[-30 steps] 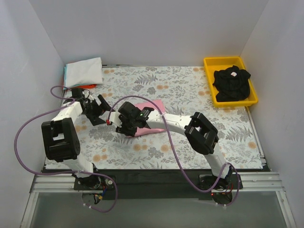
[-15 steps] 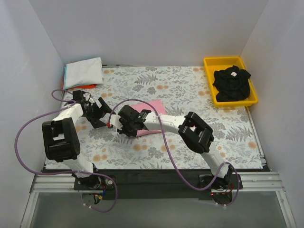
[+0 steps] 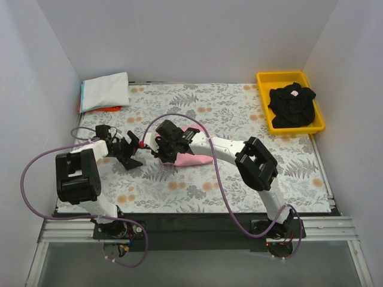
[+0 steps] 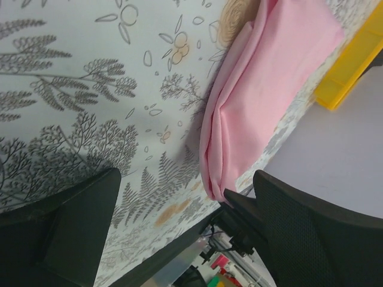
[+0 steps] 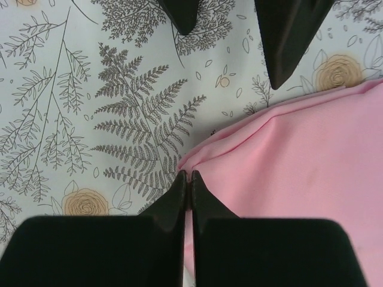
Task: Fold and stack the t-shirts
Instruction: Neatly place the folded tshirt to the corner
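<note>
Pink t-shirt (image 5: 287,161) lies mostly flat on the floral table cloth (image 3: 239,113); I see my right gripper (image 5: 190,174) pinched on its edge, and my left gripper (image 4: 185,179) spread apart just beside it.

Pink shirt (image 5: 287,167): soft matt cloth, smooth with shallow creases. Black shirt (image 3: 292,106) and white shirt (image 3: 106,91): matt cloth likewise, the black one crumpled, the white one smooth. Table cloth (image 3: 239,113): flat matt fabric printed with grey ferns and orange flowers; tray (image 3: 263,81): smooth yellow plastic with a slight sheen; left gripper (image 4: 185,179) and right gripper (image 5: 187,177): matt black plastic fingers, finely grained on the left one; arms (image 3: 224,146): smooth white and black casings.
</note>
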Robot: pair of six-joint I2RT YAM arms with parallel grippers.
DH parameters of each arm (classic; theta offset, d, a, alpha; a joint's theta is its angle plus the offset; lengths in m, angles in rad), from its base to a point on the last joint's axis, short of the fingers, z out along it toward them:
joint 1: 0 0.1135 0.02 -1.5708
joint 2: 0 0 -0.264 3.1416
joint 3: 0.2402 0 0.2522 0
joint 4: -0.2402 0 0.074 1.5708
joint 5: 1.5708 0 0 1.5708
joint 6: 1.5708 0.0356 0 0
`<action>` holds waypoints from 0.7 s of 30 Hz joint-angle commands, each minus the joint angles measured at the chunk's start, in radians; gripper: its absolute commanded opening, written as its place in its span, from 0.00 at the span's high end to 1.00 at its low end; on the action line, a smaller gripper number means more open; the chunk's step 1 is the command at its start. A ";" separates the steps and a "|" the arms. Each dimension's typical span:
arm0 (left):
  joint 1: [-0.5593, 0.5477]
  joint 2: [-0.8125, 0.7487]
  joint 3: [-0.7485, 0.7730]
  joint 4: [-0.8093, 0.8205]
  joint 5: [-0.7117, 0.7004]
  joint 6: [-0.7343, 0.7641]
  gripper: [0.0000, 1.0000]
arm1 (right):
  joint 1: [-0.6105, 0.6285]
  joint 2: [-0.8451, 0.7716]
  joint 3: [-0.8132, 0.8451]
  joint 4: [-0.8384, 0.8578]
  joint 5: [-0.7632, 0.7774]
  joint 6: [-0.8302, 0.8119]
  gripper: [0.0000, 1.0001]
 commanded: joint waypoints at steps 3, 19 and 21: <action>-0.020 0.019 -0.038 0.221 0.079 -0.167 0.07 | -0.004 -0.059 0.037 0.001 -0.061 -0.002 0.99; -0.160 0.237 0.049 0.301 0.047 -0.389 0.20 | -0.004 -0.018 0.172 0.016 -0.102 0.079 0.99; -0.158 0.259 0.069 0.301 0.054 -0.404 0.34 | -0.004 -0.012 0.179 0.016 -0.113 0.091 0.99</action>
